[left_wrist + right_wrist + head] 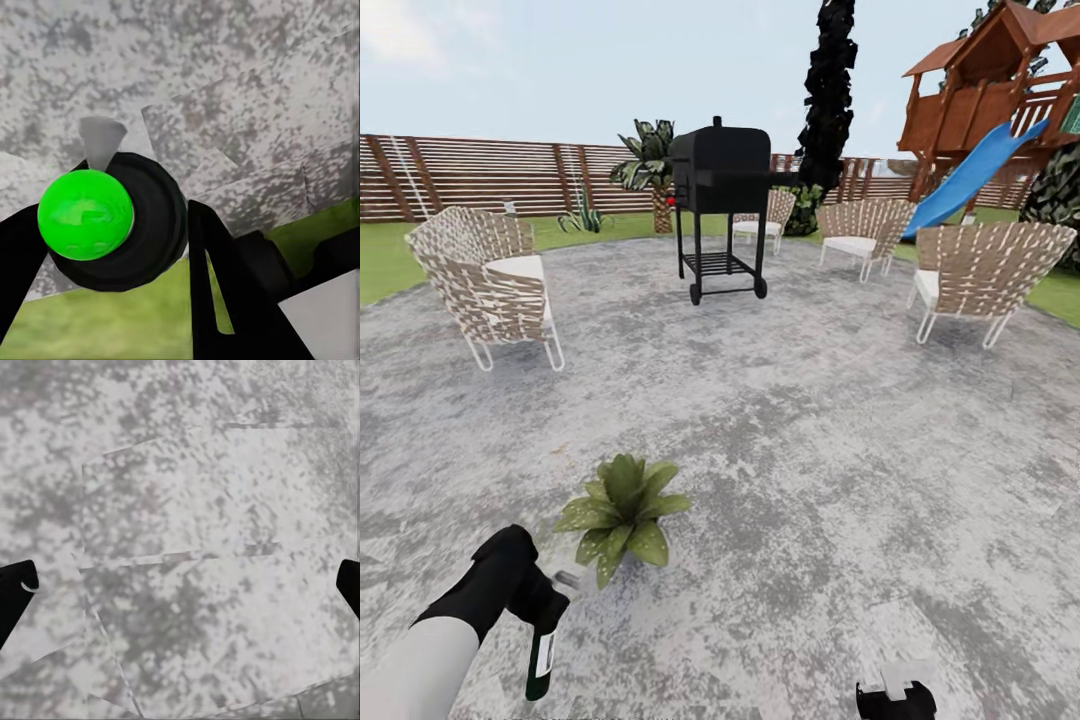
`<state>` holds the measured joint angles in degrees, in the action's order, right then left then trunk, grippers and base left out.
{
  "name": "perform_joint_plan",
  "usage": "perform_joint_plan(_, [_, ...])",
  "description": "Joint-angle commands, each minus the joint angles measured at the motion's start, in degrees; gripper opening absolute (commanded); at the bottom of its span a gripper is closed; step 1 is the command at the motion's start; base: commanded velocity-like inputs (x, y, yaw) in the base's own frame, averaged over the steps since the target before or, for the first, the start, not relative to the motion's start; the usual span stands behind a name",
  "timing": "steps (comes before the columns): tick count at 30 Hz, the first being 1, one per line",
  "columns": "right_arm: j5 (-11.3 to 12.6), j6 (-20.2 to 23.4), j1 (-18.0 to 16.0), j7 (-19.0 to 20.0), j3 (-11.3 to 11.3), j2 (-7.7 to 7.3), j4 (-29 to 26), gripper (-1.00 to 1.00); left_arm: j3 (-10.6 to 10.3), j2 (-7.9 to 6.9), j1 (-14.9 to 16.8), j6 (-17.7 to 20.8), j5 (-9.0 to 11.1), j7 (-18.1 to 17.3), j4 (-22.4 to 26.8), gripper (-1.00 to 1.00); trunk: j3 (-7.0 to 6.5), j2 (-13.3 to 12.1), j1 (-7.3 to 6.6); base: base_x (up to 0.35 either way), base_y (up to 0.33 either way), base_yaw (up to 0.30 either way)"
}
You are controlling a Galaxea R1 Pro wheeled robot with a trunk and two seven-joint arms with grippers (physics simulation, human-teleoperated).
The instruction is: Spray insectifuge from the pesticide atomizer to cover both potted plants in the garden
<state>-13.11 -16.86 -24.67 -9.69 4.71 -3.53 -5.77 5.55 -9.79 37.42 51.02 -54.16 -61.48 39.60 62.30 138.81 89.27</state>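
One potted plant (622, 518) is sitting on the grey paving (810, 470) just ahead of the left claw (545, 610), slightly to its right and a little farther from the robot. That claw is pinching the spray bottle (541, 665) by its upper part; the bottle is hanging roughly upright, its long axis running down from the claw, label facing the camera. A pale nozzle tip appears to be pointing from the claw toward the plant's nearest leaves, with a small gap remaining. In the left wrist view, the dark fingers (225, 300) are closing around a round black cap (146, 221) carrying a bright green ball (85, 214), with paving below.

The left arm is clearly the nearer one. The right claw (897, 697) is idling low at the near edge of the paving, well apart from the plant; its fingers (15, 592) are standing spread wide, gripping nothing.

Farther off, woven chairs (490, 280) are ringing a black grill (720, 205), with a slatted fence (490, 175) and a play tower (1000, 90) behind.

Judgement: spraying is calling for the nozzle to be aimed at the rosette ahead.
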Motion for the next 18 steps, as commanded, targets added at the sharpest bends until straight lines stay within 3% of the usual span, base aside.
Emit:
perform_joint_plan(1, [-0.60,-0.19,-0.03,-0.08,0.47,0.01,0.06,1.00,0.22,0.14,-0.02,0.23,-0.60,-0.57,0.05,-1.00,0.05,0.02,-0.01,0.000,-0.246,0.055])
perform_joint_plan(6, [-0.60,-0.19,-0.03,-0.08,0.47,0.01,0.06,1.00,0.31,0.09,0.00,0.28,-0.60,-0.57,0.04,-1.00,0.05,0.02,-0.01,0.015,-0.262,0.015])
perform_joint_plan(11, [-0.60,-0.19,-0.03,-0.08,0.47,0.10,0.06,1.00,0.25,-0.26,0.39,0.42,-0.52,-0.80,0.16,-1.00,0.05,0.02,-0.01,0.178,-0.210,0.014])
perform_joint_plan(16, [-0.60,-0.19,-0.03,-0.11,0.47,0.18,0.07,1.00,0.10,-0.08,0.94,0.77,-0.63,-1.02,0.21,-1.00,0.05,0.02,-0.01,0.070,-0.043,0.207])
perform_joint_plan(18, [-0.60,-0.19,-0.03,-0.12,0.47,0.18,0.06,1.00,-0.10,-0.22,3.09,0.82,-0.45,-1.73,0.15,-1.00,0.05,0.02,-0.01,0.006,-0.004,0.271])
